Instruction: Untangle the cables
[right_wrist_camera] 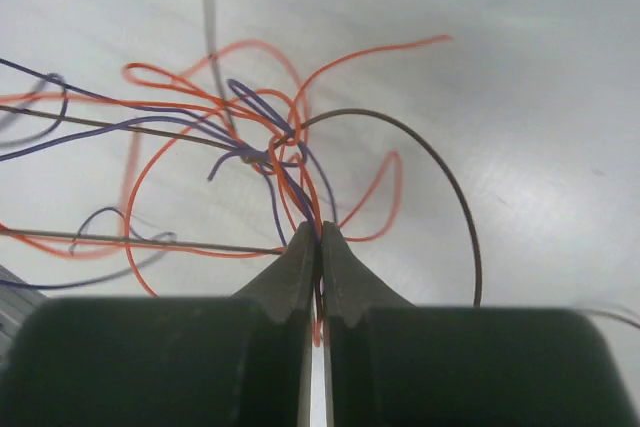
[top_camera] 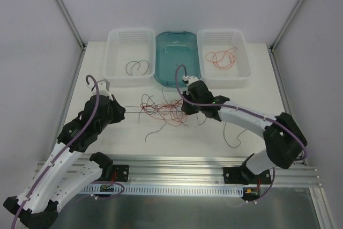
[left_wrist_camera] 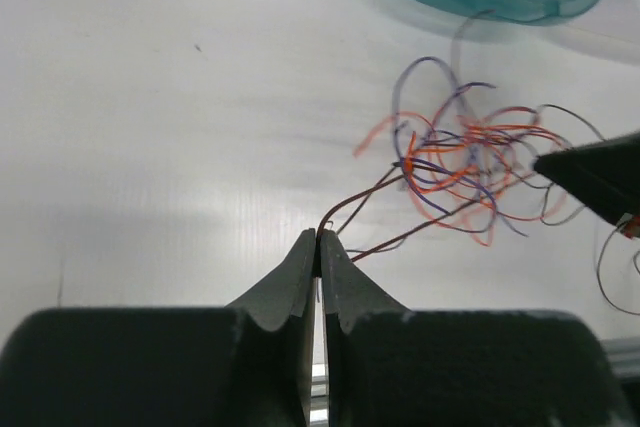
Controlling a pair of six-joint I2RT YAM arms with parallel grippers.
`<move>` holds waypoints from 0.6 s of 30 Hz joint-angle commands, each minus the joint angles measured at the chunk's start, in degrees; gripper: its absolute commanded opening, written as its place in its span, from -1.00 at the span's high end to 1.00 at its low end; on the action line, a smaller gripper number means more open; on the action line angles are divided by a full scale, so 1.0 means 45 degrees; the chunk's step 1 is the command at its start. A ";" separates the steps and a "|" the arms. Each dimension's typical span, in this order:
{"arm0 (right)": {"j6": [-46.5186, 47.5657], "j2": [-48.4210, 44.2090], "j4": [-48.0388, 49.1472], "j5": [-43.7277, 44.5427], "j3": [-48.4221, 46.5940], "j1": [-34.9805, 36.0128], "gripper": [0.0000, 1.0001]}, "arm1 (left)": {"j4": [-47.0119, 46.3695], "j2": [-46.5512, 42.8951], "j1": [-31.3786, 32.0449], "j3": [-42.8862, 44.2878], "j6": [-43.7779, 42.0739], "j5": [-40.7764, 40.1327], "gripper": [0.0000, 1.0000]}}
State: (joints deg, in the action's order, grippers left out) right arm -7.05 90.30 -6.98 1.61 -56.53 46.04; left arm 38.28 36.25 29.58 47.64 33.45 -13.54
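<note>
The cables lie as a tangle (top_camera: 163, 108) of red-orange, dark brown and blue-violet wires mid-table, between my two grippers. My left gripper (top_camera: 124, 112) sits at the tangle's left edge, shut on a dark brown cable (left_wrist_camera: 365, 197) that runs taut from its tips (left_wrist_camera: 318, 237) into the knot (left_wrist_camera: 465, 157). From the right, my right gripper (top_camera: 185, 108) reaches into the tangle. Its jaws (right_wrist_camera: 320, 237) are pinched shut on red-orange and violet strands coming out of the knot (right_wrist_camera: 255, 152). A dark brown loop (right_wrist_camera: 445, 172) curves off to the right.
At the back stand a left white basket (top_camera: 113, 52) holding dark brown wires, a teal tray (top_camera: 177, 60), and a right white basket (top_camera: 244, 52) holding red-orange wires. Loose single wires (top_camera: 236, 135) lie at the front (top_camera: 155, 132) and under the right arm.
</note>
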 commanded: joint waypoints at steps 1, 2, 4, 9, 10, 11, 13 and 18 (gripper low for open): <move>0.0238 -0.2015 -0.1884 0.1908 0.1915 -0.1556 0.99 | 0.1550 0.0166 -0.0419 0.0898 -0.1182 -0.3781 1.00; 0.0258 -0.2910 -0.2311 0.2083 0.2208 -0.2236 0.99 | 0.1590 0.0244 -0.0596 0.0937 -0.1222 -0.3943 1.00; 0.0355 -0.3871 -0.2820 0.2356 0.2833 -0.2943 0.99 | 0.1630 0.0323 -0.1044 0.0899 -0.1359 -0.3944 1.00; 0.0102 -0.7031 -0.4403 0.2028 0.3403 -0.6144 0.99 | 0.1610 0.0499 -0.2355 0.0684 -0.1769 -0.3826 1.00; 0.0063 -0.7523 -0.4579 0.1852 0.3383 -0.6555 0.99 | 0.1591 0.0557 -0.2433 0.0664 -0.1808 -0.3846 1.00; 0.0082 -0.7895 -0.4871 0.1502 0.3306 -0.7217 0.99 | 0.1610 0.0577 -0.2511 0.0606 -0.1828 -0.3924 1.00; 0.0140 -0.8795 -0.5185 0.1304 0.2956 -0.7845 0.99 | 0.1610 0.0674 -0.2589 0.0547 -0.1906 -0.4080 1.00; 0.0219 -0.9734 -0.6299 0.0913 0.1959 -0.8707 0.99 | 0.1590 0.0928 -0.2687 0.0372 -0.2062 -0.4450 1.00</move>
State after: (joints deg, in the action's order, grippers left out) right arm -8.34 47.97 -28.69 -1.52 -44.40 10.50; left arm 41.45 40.14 19.59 49.45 28.82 -21.45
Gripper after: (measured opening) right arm 0.027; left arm 0.009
